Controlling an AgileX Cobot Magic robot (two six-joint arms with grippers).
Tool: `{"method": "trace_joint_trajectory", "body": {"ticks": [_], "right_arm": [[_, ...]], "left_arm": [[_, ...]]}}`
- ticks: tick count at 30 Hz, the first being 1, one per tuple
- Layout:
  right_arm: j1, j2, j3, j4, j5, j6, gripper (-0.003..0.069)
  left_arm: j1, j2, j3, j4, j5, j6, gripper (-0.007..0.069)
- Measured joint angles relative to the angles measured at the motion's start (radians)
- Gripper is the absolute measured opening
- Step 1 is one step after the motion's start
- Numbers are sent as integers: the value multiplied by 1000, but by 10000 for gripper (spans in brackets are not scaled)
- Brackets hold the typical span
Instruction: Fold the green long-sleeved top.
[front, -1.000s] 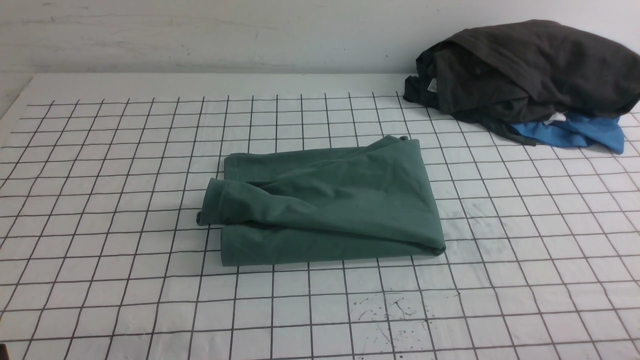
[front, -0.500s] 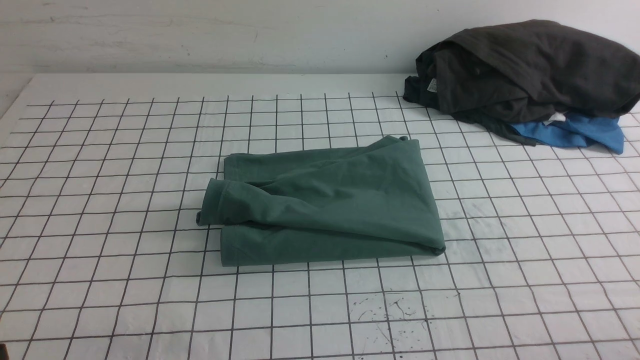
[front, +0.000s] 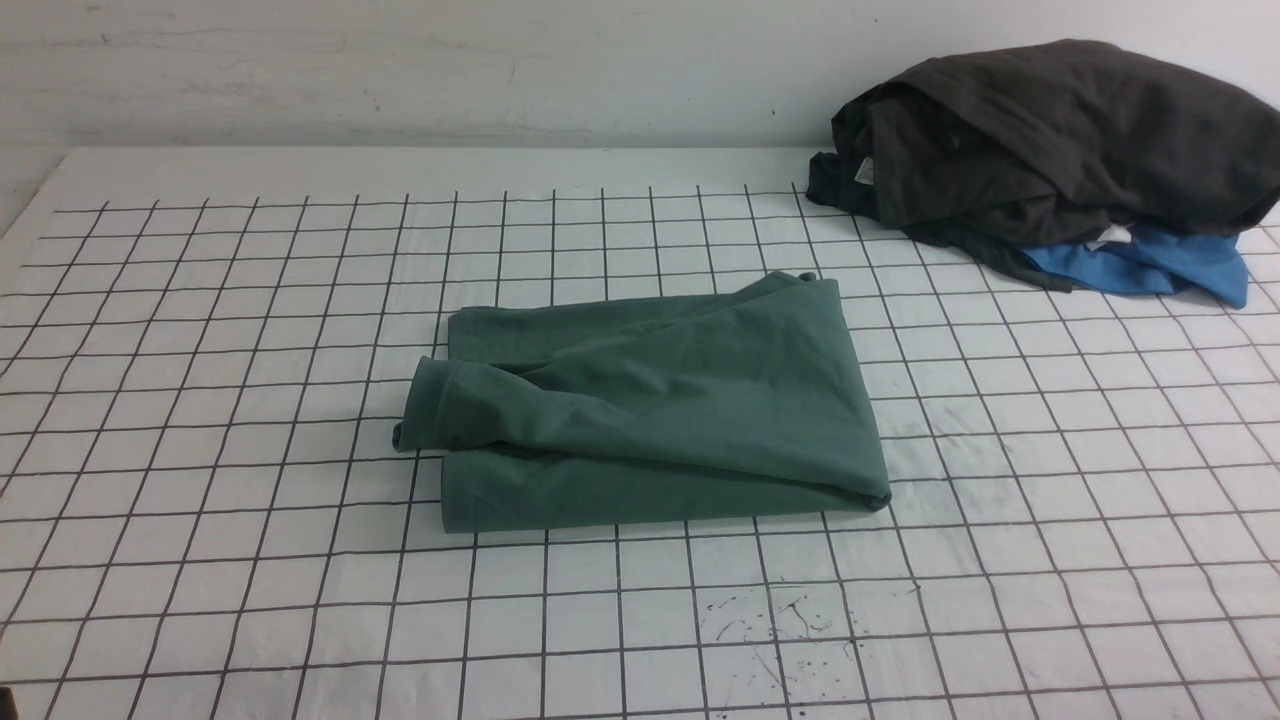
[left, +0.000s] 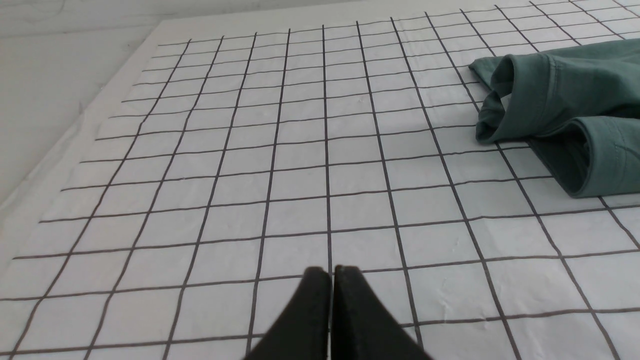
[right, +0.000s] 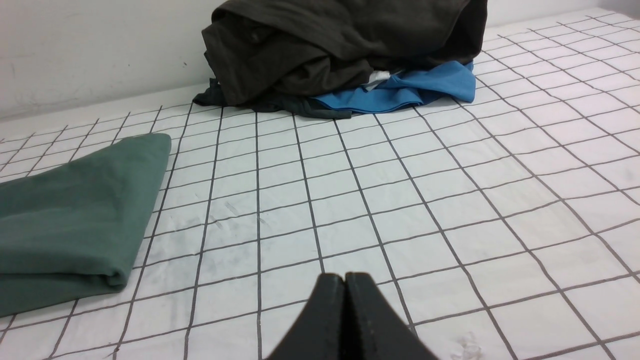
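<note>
The green long-sleeved top (front: 650, 410) lies folded into a compact rectangle in the middle of the gridded table, a sleeve cuff (front: 425, 405) sticking out at its left end. Its logo and neck label are hidden. The top also shows in the left wrist view (left: 565, 107) and in the right wrist view (right: 75, 220). Neither arm shows in the front view. My left gripper (left: 331, 272) is shut and empty above bare grid, left of the top. My right gripper (right: 345, 277) is shut and empty above bare grid, right of the top.
A dark grey-black heap of clothes (front: 1050, 140) lies at the table's far right against the wall, on top of a bright blue garment (front: 1150, 265). The white gridded table cover (front: 200, 400) has ink specks near the front (front: 770, 620).
</note>
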Motion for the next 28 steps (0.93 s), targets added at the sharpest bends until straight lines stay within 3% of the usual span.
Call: {"method": "trace_joint_trajectory", "body": {"ticks": [28], "right_arm": [[0, 0, 0, 0, 0, 0, -14]], "left_arm": [[0, 0, 0, -32, 0, 0, -7]]}}
